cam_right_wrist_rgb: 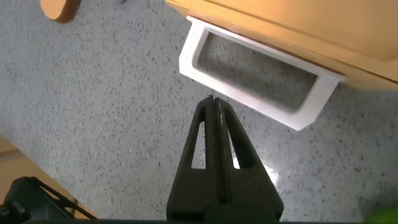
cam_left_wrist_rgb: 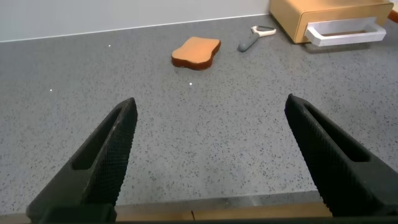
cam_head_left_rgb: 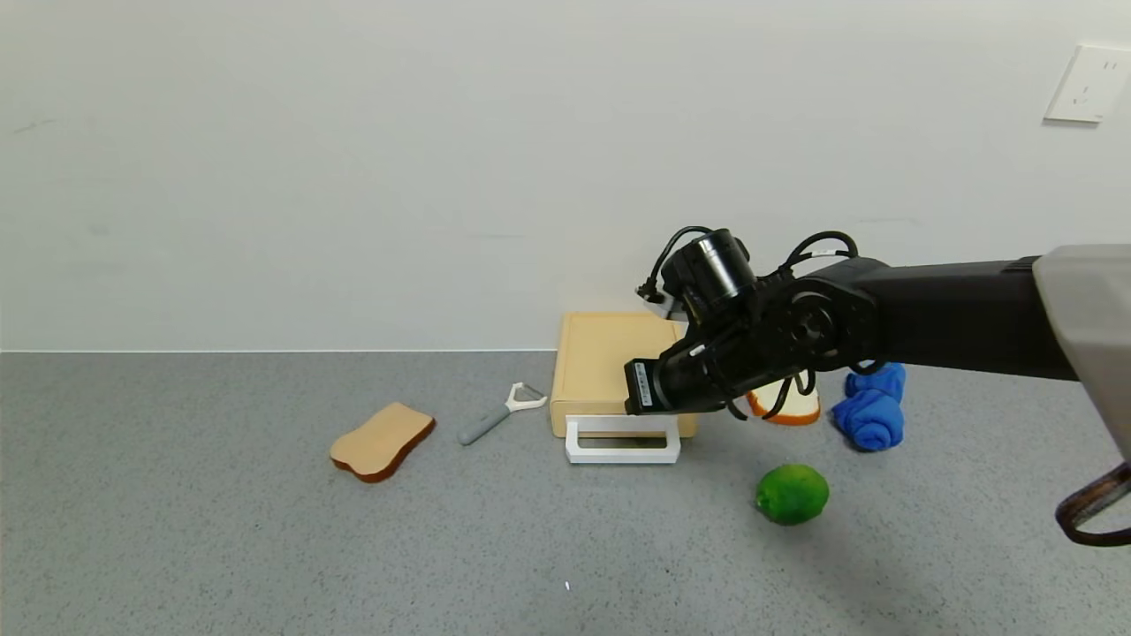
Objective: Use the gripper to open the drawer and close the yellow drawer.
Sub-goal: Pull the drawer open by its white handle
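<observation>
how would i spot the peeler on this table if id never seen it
Start at the yellow drawer against the back wall. Just to its left on the grey table lies the peeler: grey handle, white Y-shaped head, slimmer than the bread slice farther left.

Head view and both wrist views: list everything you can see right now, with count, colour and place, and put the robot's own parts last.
Drawer: one, pale yellow-tan, against the back wall at centre; white loop handle on its front.
Bread slice: one, tan with brown crust, left of the drawer.
Second bread slice: one, pale with orange-brown crust, right of the drawer, partly hidden by the arm.
Peeler: one, grey handle and white head, between the left slice and the drawer.
Lime: one, green, front right of the drawer.
Cloth: one, blue, bunched, far right.
Wall socket: one, white, upper right wall.
Tabletop: grey speckled.
Right gripper: black, shut, just above the handle.
Left gripper: black, open, over bare tabletop.
</observation>
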You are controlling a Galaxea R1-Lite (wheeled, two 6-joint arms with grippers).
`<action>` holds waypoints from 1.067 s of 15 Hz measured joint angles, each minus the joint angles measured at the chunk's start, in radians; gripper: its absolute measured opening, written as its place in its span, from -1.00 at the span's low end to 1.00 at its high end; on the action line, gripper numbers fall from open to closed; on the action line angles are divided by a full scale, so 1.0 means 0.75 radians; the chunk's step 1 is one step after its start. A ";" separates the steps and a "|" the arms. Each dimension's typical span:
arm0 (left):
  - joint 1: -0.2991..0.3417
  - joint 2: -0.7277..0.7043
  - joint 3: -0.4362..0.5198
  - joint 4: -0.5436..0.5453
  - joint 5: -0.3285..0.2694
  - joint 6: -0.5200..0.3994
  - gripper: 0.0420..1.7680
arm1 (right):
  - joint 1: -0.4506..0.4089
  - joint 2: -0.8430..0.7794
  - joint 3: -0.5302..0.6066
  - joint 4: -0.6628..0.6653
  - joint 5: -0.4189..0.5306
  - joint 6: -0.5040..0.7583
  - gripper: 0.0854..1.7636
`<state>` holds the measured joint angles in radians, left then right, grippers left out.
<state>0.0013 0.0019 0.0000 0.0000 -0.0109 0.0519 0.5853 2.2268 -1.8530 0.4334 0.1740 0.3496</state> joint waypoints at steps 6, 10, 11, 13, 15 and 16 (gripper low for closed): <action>-0.001 0.000 0.000 0.000 0.000 0.000 0.94 | 0.010 0.177 -0.161 0.008 -0.003 -0.002 -0.96; 0.000 0.000 0.000 0.000 0.000 0.000 0.94 | 0.013 0.255 -0.166 -0.075 -0.005 0.001 -0.96; 0.001 0.000 0.000 0.000 0.000 0.000 0.94 | 0.013 0.268 -0.166 -0.080 -0.005 0.001 -0.96; 0.000 0.000 0.000 0.000 0.000 0.000 0.94 | 0.015 0.286 -0.166 -0.096 -0.005 0.005 -0.96; 0.000 0.000 0.000 0.000 0.001 0.000 0.94 | 0.016 0.300 -0.166 -0.110 -0.008 0.005 -0.96; -0.001 0.000 0.000 0.000 0.000 0.000 0.94 | 0.016 0.306 -0.166 -0.117 -0.009 0.005 -0.96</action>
<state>0.0009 0.0019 0.0000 0.0000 -0.0109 0.0519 0.5974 2.4564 -1.9772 0.3453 0.1672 0.3536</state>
